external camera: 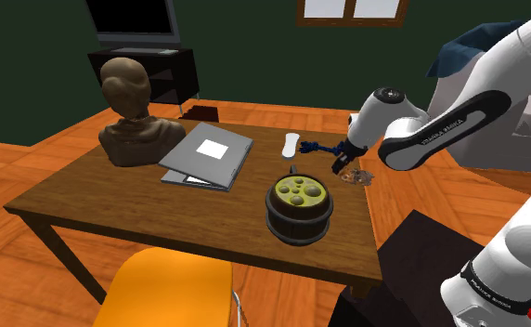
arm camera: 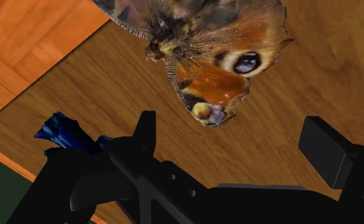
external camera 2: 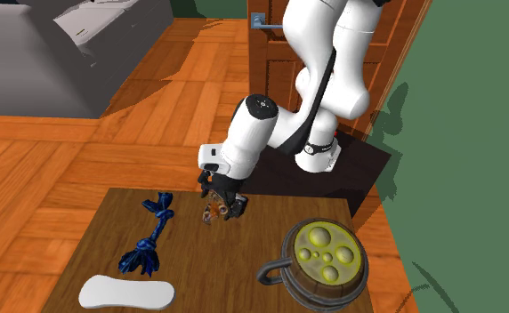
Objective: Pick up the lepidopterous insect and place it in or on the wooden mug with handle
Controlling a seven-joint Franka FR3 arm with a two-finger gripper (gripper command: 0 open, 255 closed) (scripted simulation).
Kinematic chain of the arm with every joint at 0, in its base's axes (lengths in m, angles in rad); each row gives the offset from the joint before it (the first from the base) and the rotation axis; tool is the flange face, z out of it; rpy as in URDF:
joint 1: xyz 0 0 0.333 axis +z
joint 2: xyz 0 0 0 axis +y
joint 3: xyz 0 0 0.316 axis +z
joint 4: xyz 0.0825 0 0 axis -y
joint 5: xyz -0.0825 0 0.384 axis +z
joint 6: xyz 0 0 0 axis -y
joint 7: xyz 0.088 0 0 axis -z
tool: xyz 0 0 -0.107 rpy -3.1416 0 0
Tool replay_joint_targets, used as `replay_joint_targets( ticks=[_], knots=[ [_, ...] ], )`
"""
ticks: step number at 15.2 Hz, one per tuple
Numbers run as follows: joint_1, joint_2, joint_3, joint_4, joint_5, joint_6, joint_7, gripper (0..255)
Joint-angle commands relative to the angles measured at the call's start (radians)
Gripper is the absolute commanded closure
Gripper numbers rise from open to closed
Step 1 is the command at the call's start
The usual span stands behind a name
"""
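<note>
gripper (arm camera: 233,127): fingers standing apart, hovering just beside butterfly (arm camera: 219,57)
step: probably aligning grasp; centre butterfly between fingers, clamp gently
mug (external camera: 296,226): waiting near butterfly

the butterfly (arm camera: 219,57) runs off the wrist view's edge, its farther wings cut away. in the shoulder view it is small but visible. the blue rope (arm camera: 63,130) lies mostly hidden behind the gripper (arm camera: 233,130) (only a knotted end shows). the mug (external camera 2: 308,290) loses its base to the second exterior view's bottom edge, and the orange chair (external camera: 166,288) is cut by the shoulder view's.
</note>
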Motion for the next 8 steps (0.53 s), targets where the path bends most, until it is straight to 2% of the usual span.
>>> replay_joint_targets(
  ticks=[1, 4, 5, 8],
  knots=[
    [-0.024, 0.024, 0.010, -0.002, -0.051, 0.038, 0.047, 0],
    [-0.052, 0.081, 0.019, 0.017, -0.121, 0.074, 0.101, 0],
    [-0.066, 0.111, 0.023, 0.029, -0.162, 0.091, 0.135, 0],
    [-0.065, 0.111, 0.022, 0.029, -0.163, 0.091, 0.135, 0]
  ],
)
